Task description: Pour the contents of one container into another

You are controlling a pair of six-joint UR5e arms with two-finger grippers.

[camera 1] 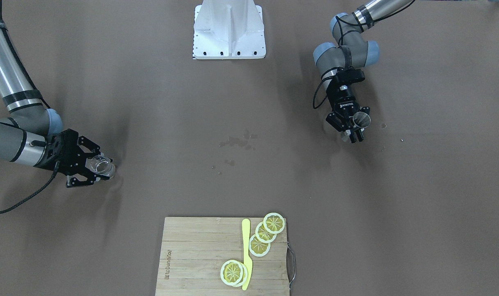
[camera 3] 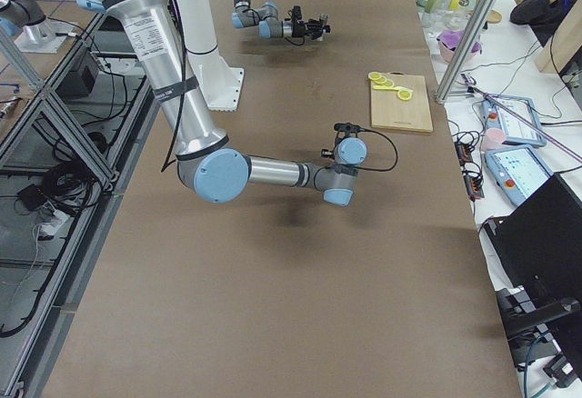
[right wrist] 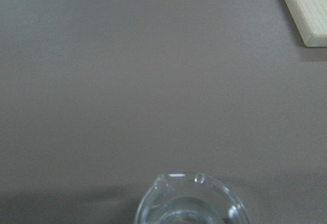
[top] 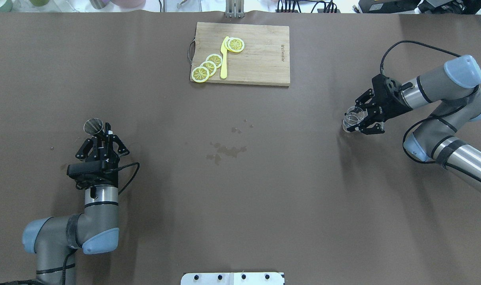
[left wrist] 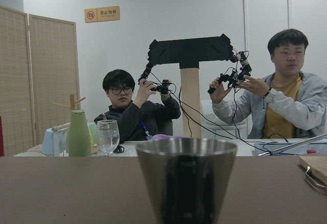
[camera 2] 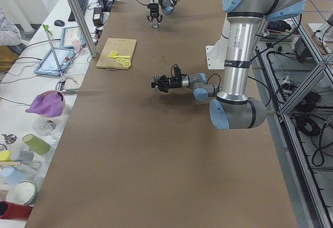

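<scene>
The left pincer (top: 100, 134) is seen clamped on a metal cup (top: 93, 126), fingers pressed to its sides, and the cup is held upright with its open rim facing up, out on the robot's left side of the bench (top: 240, 206). Whether its base is touching the bench or held just above it cannot be told. Across on the other side, the right pincer (top: 359, 118) is opening around a clear glass (top: 352, 118), which is being let go low at the brown surface; in the right wrist view only the glass's rim is caught at the bottom edge. The two vessels are kept well apart, one at each end. Between them, near the middle of the bench, a scatter of wet spots (top: 226, 149) can be made out. Farther out, at the edge away from the robot, a wooden board (top: 260, 55) is laid flat, and on it lemon slices (top: 214, 60) are fanned beside a yellow knife (top: 224, 59), with one more stack of slices touching the knife's other side. Beyond the bench, two seated people (left wrist: 133, 114) are shown in the left wrist view.
</scene>
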